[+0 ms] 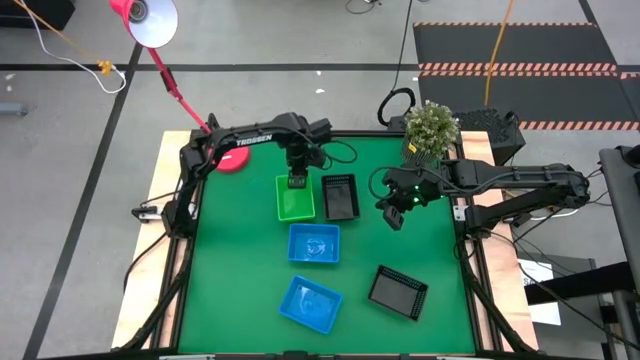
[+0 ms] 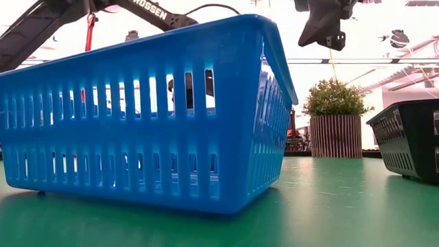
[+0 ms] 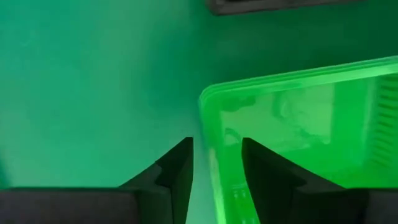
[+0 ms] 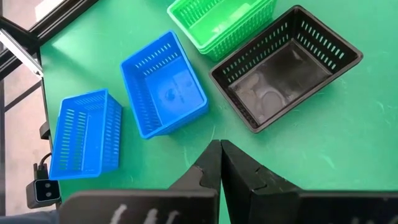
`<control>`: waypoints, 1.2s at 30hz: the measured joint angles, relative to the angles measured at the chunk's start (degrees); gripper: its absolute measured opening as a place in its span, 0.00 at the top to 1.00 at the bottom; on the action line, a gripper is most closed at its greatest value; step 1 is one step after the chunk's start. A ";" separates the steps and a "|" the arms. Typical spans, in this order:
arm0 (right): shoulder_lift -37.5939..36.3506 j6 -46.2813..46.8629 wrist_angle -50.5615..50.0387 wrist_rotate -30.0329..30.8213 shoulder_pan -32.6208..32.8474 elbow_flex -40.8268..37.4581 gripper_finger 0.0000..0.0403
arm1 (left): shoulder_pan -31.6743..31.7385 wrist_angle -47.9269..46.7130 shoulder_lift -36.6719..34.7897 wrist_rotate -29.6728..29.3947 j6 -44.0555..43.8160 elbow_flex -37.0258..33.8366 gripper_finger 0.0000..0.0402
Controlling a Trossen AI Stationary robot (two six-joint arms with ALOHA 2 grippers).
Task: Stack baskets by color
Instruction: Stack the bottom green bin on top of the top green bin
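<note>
A bright green basket [image 1: 295, 203] rests on its base on the green table at the far middle, and a black basket [image 1: 340, 196] stands right beside it. Two blue baskets [image 1: 314, 243] [image 1: 310, 303] lie nearer, and a second black basket [image 1: 398, 291] sits at the near right. My left gripper [image 1: 297, 182] points down over the green basket's far end. It is open, with one finger inside and one outside the end wall [image 3: 214, 180], and a gap shows on each side. My right gripper [image 1: 392, 217] hangs shut above the table, right of the black basket.
A potted plant [image 1: 432, 128] stands at the table's far right corner and a pink desk lamp [image 1: 150, 20] leans in from the far left. The near blue basket [image 2: 144, 116] fills most of the low view. Bare green surface lies at the left and the right [image 1: 440, 250].
</note>
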 joint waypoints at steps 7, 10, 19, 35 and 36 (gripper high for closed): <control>0.00 0.03 -0.09 0.00 0.00 0.00 1.00 | -0.44 -0.93 -4.87 -1.16 -12.51 -0.01 0.69; 0.00 0.03 -0.10 0.00 0.00 0.00 1.00 | -1.05 -0.99 -7.92 1.25 -15.27 -0.01 0.72; 0.00 0.01 -1.45 0.00 -0.01 0.00 1.00 | -5.00 -0.80 -12.35 5.32 -18.11 -8.29 0.82; 0.02 -1.92 -1.30 2.95 -0.04 0.00 1.00 | -20.67 13.67 -30.18 7.14 -28.66 -32.44 0.90; 0.02 -1.94 -1.11 3.22 -0.04 0.00 1.00 | -21.55 15.02 -30.55 7.14 -29.04 -33.60 0.90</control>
